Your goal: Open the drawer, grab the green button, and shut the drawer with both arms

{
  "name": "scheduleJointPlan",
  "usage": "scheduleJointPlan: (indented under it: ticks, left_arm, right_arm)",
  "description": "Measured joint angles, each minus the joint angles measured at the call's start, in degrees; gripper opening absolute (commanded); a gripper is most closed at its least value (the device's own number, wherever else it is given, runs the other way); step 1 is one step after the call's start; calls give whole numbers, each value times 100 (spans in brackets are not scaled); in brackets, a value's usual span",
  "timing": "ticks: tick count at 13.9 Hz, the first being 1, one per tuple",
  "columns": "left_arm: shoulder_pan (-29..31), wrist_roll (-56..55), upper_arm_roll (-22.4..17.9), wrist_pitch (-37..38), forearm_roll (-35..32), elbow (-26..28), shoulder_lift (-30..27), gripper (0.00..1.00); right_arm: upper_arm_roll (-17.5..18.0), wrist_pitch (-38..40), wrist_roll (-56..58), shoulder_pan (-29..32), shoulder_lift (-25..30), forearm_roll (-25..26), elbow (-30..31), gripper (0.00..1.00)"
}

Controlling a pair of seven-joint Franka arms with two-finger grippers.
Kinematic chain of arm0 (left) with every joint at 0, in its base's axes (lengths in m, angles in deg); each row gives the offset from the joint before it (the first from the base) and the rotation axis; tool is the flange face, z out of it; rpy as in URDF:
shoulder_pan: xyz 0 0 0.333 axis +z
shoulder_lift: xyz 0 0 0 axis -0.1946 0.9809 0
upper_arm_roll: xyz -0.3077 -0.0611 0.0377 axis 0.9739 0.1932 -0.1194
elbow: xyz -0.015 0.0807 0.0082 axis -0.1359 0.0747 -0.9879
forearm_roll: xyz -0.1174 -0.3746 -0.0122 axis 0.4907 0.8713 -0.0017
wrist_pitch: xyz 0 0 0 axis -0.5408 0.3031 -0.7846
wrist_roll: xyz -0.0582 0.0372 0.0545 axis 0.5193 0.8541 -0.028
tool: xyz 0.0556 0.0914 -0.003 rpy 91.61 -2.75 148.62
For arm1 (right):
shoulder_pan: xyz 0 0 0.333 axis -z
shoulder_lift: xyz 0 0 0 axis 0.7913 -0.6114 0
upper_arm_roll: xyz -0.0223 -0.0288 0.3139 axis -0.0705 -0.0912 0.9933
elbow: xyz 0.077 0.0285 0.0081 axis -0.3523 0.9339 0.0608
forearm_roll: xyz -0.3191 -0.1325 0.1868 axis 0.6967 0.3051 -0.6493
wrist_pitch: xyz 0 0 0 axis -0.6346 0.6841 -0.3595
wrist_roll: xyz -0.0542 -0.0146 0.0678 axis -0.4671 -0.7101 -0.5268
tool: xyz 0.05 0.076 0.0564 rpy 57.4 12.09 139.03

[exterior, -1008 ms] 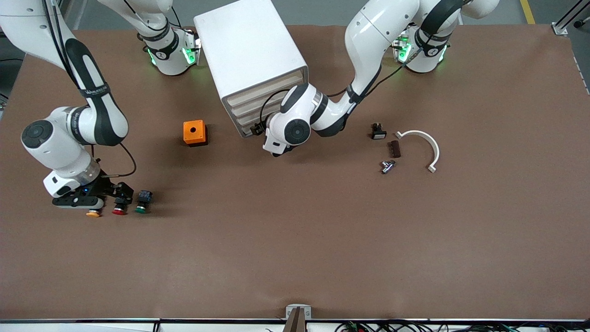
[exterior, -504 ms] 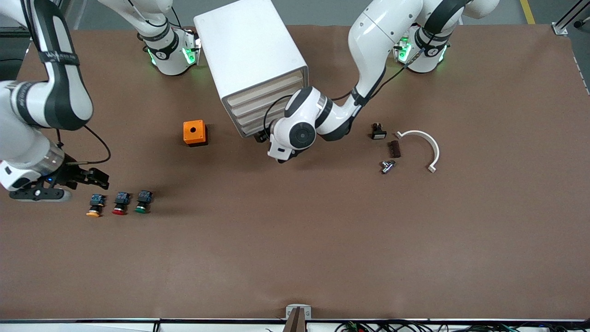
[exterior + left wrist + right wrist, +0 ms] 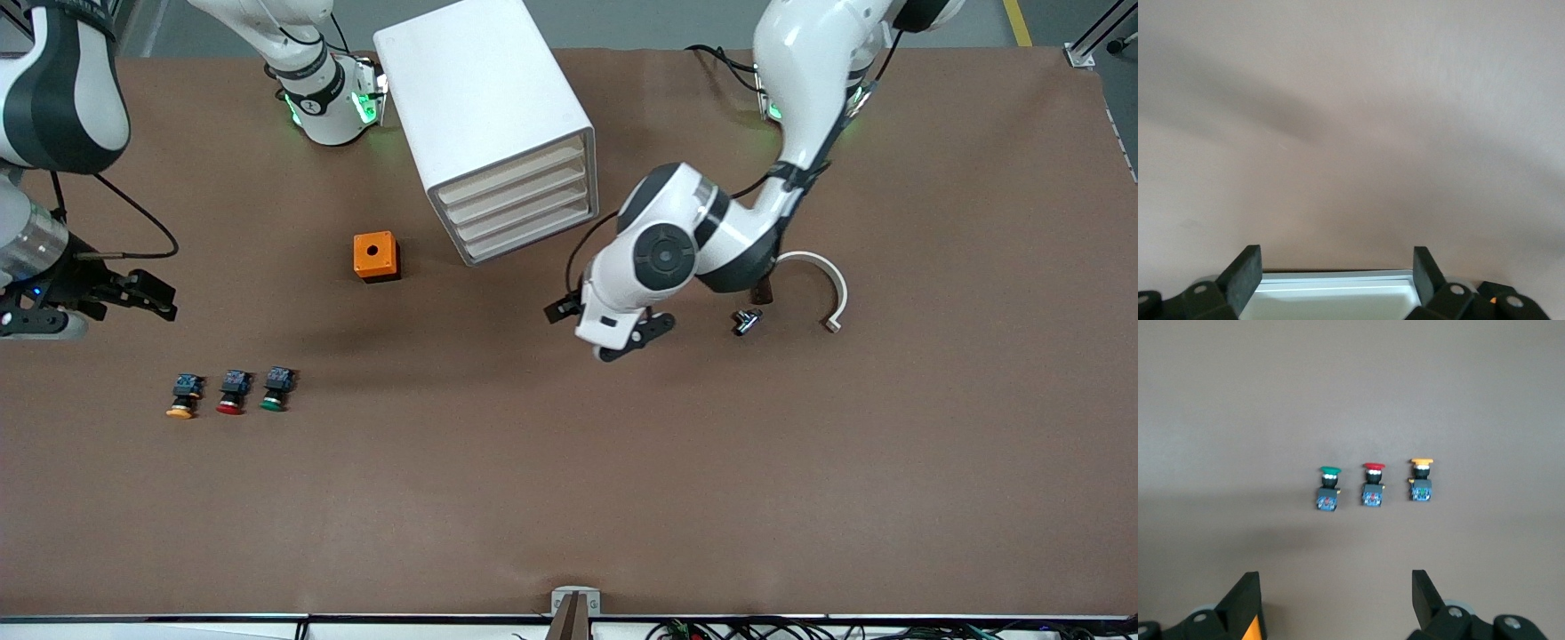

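**Both arms pulled back, drawers shut, three buttons on the bench**

Since the earlier frames both arms have drawn away: the left gripper [image 3: 608,331] has left the front of the cabinet [image 3: 484,107] and now hangs over bare bench nearer the front camera, and the right gripper [image 3: 133,296] has lifted off the row of buttons toward the right arm's end. Each gripper stands wide open and holds nothing.

A brown mat covers the bench [image 3: 569,498]; grey floor shows past its top edge, and cables run along the lower edge. All four drawers, the drawer [image 3: 520,197] among them, sit flush in the cabinet.

The green button [image 3: 276,388] lies on its side on the bench, well clear of the cabinet, last in a row beside the red button [image 3: 233,392] and the yellow button [image 3: 183,396]. Its long axis runs toward the front camera, cap nearest it, black-and-blue body toward the robots.

An orange box [image 3: 375,256] sits near the cabinet's front. A white curved piece [image 3: 833,272] and a small metal part [image 3: 747,321] lie toward the left arm's end.
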Motion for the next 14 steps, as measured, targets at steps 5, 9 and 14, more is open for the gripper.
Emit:
scheduleJointPlan:
  ticks: [5,9,14]
  left_arm:
    - [1115,1297,-28,1090,-138,4,-1075,100]
    - [1970,2384,-32,1607,-574,20,-1622,100]
    - [2735,3499,-34,1736,-701,48,-2004,100]
  right_arm:
    - [18,882,-102,-221,43,-3,-755,100]
    - [14,1238,-102,-240,49,-3,-1344,100]
    - [14,1311,-102,-244,48,-3,-1635,100]
